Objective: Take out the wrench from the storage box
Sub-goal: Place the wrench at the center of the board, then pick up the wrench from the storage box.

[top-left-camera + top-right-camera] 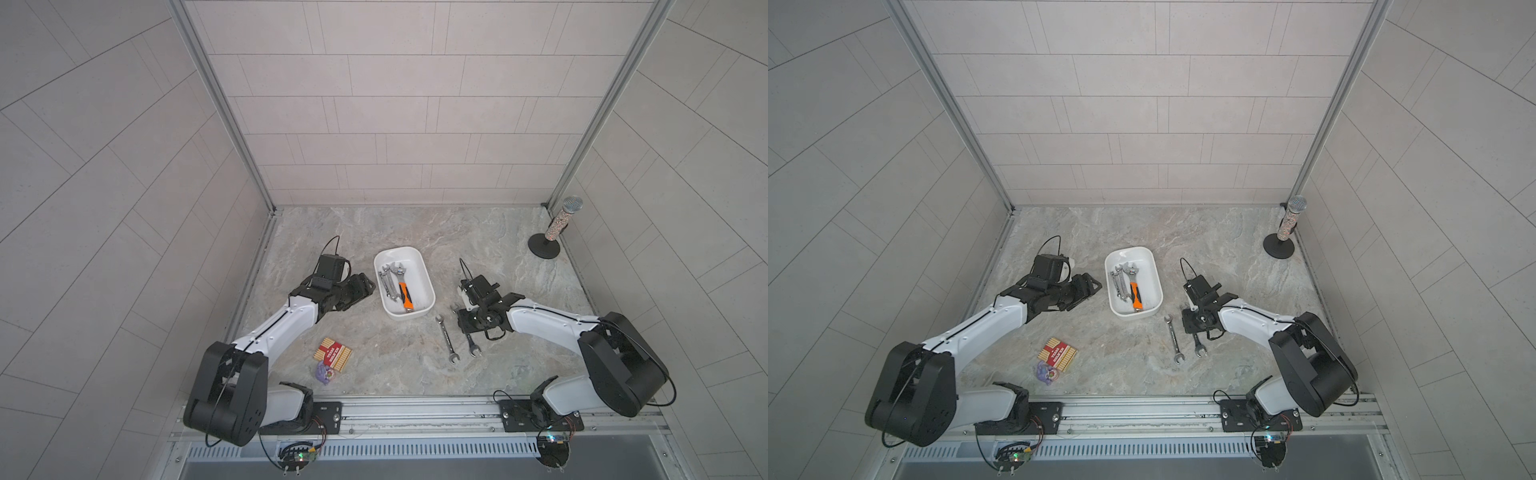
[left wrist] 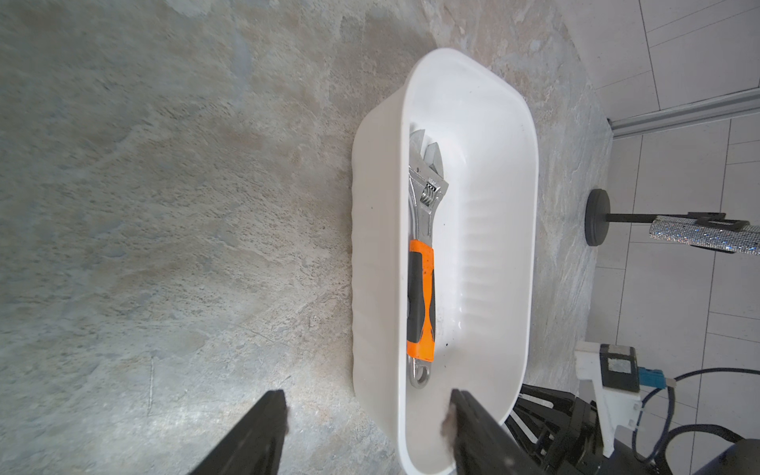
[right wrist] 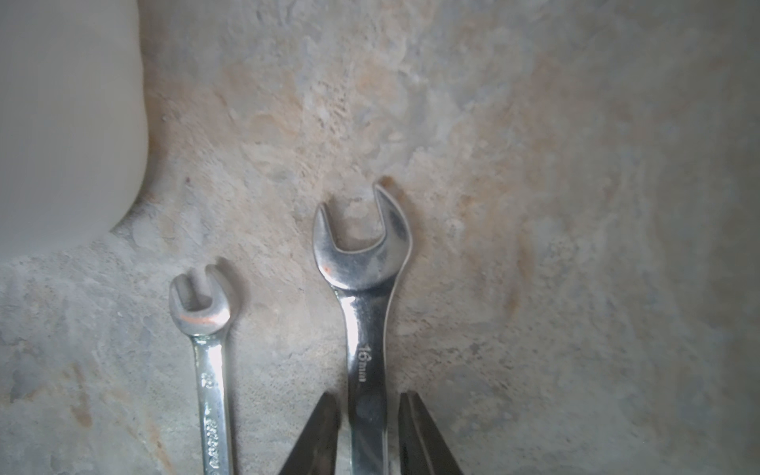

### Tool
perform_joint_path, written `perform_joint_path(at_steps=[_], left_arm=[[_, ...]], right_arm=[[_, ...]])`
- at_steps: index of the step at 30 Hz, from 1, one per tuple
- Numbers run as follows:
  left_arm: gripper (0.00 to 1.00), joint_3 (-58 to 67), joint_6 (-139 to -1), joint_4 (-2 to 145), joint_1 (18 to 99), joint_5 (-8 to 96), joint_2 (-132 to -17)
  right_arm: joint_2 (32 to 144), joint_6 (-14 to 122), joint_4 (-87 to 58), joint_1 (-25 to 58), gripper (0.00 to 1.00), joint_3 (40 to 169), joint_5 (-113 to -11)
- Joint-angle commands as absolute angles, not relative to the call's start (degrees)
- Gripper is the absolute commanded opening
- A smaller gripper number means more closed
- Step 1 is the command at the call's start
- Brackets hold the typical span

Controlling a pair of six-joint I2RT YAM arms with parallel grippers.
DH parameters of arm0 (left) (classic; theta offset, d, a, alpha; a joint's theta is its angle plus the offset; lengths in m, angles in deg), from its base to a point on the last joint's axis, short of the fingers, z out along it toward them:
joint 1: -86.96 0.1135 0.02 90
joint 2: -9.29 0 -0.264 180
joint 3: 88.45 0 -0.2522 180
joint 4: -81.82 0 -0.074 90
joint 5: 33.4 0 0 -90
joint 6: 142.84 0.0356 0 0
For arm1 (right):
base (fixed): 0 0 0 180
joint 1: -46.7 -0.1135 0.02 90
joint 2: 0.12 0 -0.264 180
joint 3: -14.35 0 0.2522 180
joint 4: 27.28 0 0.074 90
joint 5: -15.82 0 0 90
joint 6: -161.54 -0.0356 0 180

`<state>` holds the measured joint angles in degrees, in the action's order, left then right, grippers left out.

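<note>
The right gripper (image 3: 368, 399) stands slightly open astride the larger wrench (image 3: 362, 267), gripping nothing. That wrench lies flat on the table (image 1: 395, 357) beside a smaller wrench (image 3: 201, 312), just outside the storage box (image 1: 417, 270), which suggests a set-down. The left gripper (image 2: 368, 397), open and empty, hovers just outside the box's left wall.

Count:
- Out of the box: two.
- Inside the box: one orange-handled wrench (image 2: 421, 288) and at least two plain wrenches (image 1: 386, 284).

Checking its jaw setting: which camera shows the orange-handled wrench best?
Left wrist view: the orange-handled wrench lies large and clear in the storage box. Both top views show it small; right wrist view misses it.
</note>
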<state>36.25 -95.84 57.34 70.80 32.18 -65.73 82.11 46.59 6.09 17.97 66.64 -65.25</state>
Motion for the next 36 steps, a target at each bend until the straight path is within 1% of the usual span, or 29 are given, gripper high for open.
perform_joint_path(at_steps=[1, 4, 8, 10, 13, 18, 23, 26, 28, 31, 36], left_arm=[[0.69, 36.0, -95.4, 57.7, 70.5, 32.2, -65.2], [0.69, 35.8, -95.4, 57.6, 70.5, 31.9, -65.1], [0.69, 35.3, -94.8, 56.9, 70.5, 31.8, -65.2], [0.69, 34.9, -94.7, 56.4, 70.5, 31.8, -65.6], [0.68, 34.6, -94.7, 55.6, 70.6, 32.2, -66.5], [0.68, 33.6, -93.1, 53.7, 70.8, 33.0, -68.5], [0.67, 32.7, -92.1, 52.0, 71.4, 33.6, -69.0], [0.68, 32.7, -92.1, 51.7, 71.8, 33.4, -69.1], [0.67, 32.8, -92.3, 51.8, 71.7, 33.1, -69.2], [0.67, 33.2, -92.3, 51.8, 71.8, 32.8, -68.9], [0.67, 33.6, -92.6, 52.1, 71.8, 32.7, -68.2]], right_arm=[[80.1, 46.9, 10.3, 18.5, 0.31, 66.9, -67.1], [78.4, 47.2, 12.3, 18.0, 0.31, 68.6, -65.6], [74.6, 46.9, 14.2, 14.8, 0.32, 73.9, -66.3], [75.3, 46.5, 13.4, 13.0, 0.32, 77.5, -66.8], [81.1, 47.0, 13.1, 10.4, 0.32, 85.2, -66.7], [96.8, 49.1, 18.3, 7.2, 0.34, 101.7, -67.1], [109.8, 50.2, 23.3, 4.7, 0.44, 115.2, -68.6], [115.5, 51.1, 25.8, 3.7, 0.50, 120.5, -70.5], [118.4, 51.2, 27.4, 3.6, 0.51, 123.0, -72.0], [121.5, 51.2, 28.7, 3.5, 0.51, 125.4, -74.1], [124.2, 50.9, 29.3, 3.3, 0.48, 127.5, -76.1]])
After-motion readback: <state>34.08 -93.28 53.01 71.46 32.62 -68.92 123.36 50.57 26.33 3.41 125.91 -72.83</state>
